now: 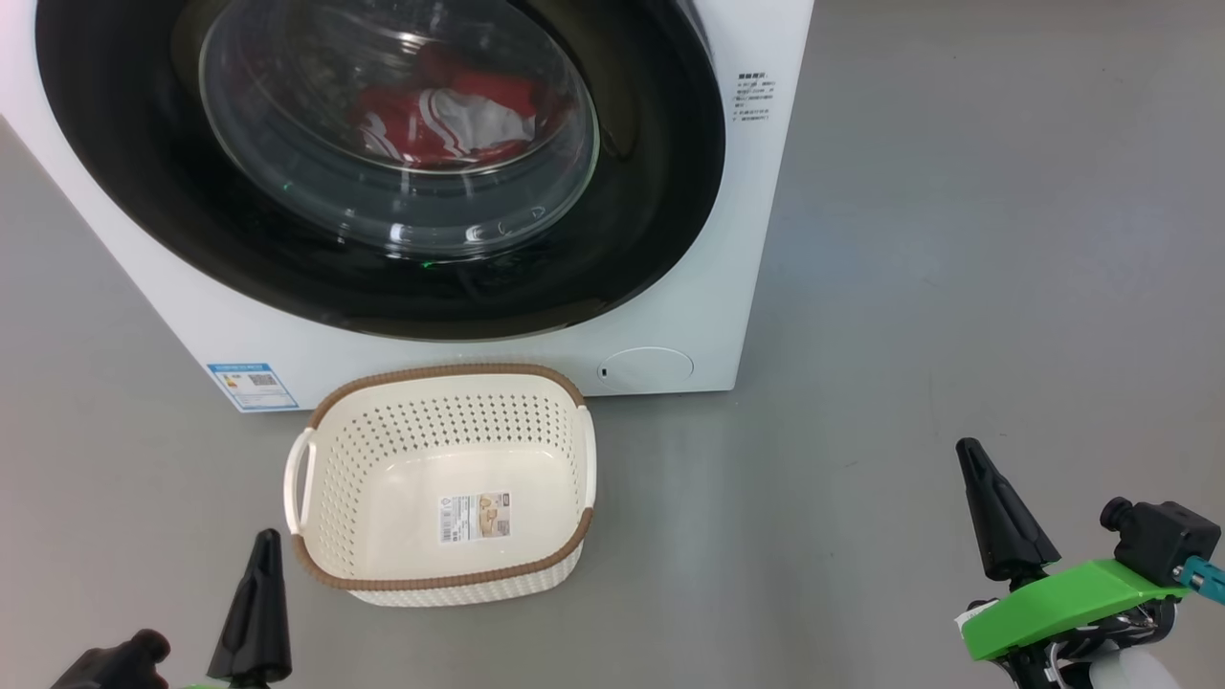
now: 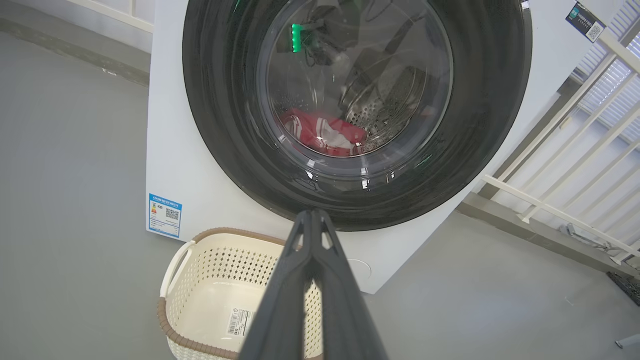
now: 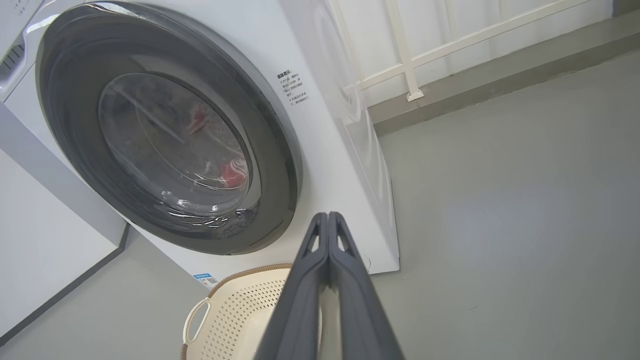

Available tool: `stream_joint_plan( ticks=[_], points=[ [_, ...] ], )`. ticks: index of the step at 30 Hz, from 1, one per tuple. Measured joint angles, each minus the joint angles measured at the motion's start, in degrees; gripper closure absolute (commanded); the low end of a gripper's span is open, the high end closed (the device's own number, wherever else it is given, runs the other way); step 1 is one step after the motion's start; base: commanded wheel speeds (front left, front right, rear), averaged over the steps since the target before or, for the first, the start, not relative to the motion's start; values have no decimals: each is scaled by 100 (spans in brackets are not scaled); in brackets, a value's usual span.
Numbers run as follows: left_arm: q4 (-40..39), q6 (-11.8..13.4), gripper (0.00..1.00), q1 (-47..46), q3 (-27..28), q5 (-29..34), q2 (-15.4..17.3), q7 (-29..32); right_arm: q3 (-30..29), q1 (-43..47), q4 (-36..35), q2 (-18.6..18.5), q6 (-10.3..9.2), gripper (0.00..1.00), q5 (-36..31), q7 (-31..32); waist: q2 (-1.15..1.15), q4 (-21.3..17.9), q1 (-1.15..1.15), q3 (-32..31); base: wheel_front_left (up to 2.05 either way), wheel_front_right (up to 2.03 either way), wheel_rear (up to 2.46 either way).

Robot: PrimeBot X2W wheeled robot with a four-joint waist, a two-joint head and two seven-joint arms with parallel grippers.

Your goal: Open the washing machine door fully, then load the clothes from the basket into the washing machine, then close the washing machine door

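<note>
The head view looks steeply down from close above onto the big white front-loading washing machine (image 1: pixel 713 287) and cream-white perforated plastic basket (image 1: pixel 440 370). The left wrist view, low, faces the round glossy black door (image 2: pixel 220 125) head-on along the left tool (image 2: pixel 312 216). The right wrist view, further right, sees it obliquely past the right tool (image 3: pixel 328 217). All share door and basket.

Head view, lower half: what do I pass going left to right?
left gripper, shut → basket → round cap low on the washing machine → right gripper, shut
</note>
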Motion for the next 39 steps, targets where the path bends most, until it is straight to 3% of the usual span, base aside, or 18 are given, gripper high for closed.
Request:
stream_joint_plan(
  ticks=[39],
  points=[
    [203, 0, 100, -96, 123, -2286, 7, 557, -377, 6, 51, 241, 0, 100, 2101, 611, 0, -13, 0, -168, 0, 0, 0]
  ],
)
